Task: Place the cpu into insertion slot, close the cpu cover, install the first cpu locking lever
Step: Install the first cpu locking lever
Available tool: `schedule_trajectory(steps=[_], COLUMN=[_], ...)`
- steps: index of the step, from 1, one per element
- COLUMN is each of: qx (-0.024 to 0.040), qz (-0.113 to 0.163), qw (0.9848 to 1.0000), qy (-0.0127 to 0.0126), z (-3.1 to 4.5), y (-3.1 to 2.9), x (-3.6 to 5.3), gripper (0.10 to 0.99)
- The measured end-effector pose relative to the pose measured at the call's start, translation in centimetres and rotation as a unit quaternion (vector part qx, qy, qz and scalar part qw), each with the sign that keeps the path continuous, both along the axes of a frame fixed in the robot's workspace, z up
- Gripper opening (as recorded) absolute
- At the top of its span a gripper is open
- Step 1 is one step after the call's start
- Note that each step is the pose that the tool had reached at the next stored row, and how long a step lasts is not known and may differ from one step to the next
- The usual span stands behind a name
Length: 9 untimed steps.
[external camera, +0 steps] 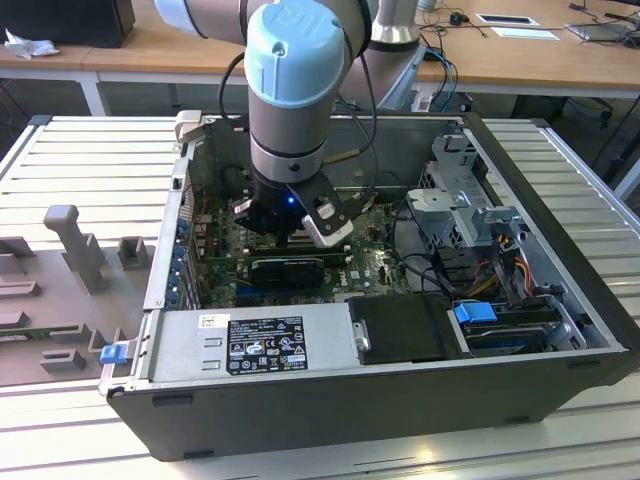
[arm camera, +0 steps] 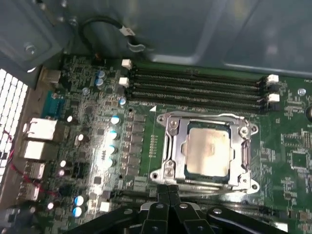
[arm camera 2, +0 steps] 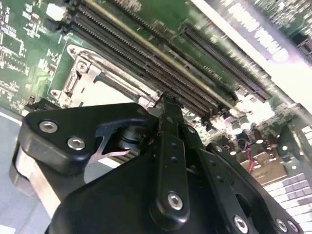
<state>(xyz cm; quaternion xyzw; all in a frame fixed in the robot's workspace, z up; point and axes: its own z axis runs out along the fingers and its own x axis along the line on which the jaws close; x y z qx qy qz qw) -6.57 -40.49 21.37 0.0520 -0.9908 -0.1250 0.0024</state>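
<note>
In the first wrist view the cpu [arm camera: 207,151] lies flat in the insertion slot [arm camera: 155,175], its silver-grey top showing through the window of the cpu cover [arm camera: 178,151], which lies down over it. A thin metal lever rod [arm camera: 214,186] runs along the socket edge nearest my gripper [arm camera: 168,190]. The gripper is shut, its black fingertips pressed together right at that edge, with nothing visible between them. In the second wrist view the fingertip [arm camera 2: 165,105] sits just beside the socket frame [arm camera 2: 80,68]. In the exterior view my gripper [external camera: 290,235] is low inside the open computer case.
Long black memory slots [arm camera: 195,85] run along the socket's far side. A black graphics card [external camera: 285,268], the power supply [external camera: 250,345], a drive cage [external camera: 470,200] and cables [external camera: 500,260] crowd the case. Grey fixtures [external camera: 75,235] stand on the table at the exterior view's left.
</note>
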Motion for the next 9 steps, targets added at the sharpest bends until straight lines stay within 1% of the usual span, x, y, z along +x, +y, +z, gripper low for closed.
schedule_trajectory(steps=[2, 5, 6, 8, 9], qx=[0.0059, 0.0100, 0.0131, 0.0155, 0.0188], qz=[0.000, 0.000, 0.000, 0.000, 0.000], qw=[1.0000, 1.0000, 0.9999, 0.9999, 0.9998], qy=[-0.0004, -0.0004, -0.0004, -0.0004, -0.0004], z=[-0.20, -0.49, -0.64, -0.85, -1.07], y=[-0.03, -0.04, -0.03, -0.04, -0.04], x=[-0.28, -0.37, -0.41, -0.43, -0.47], gripper=[0.106, 0.106, 0.106, 0.106, 0.106])
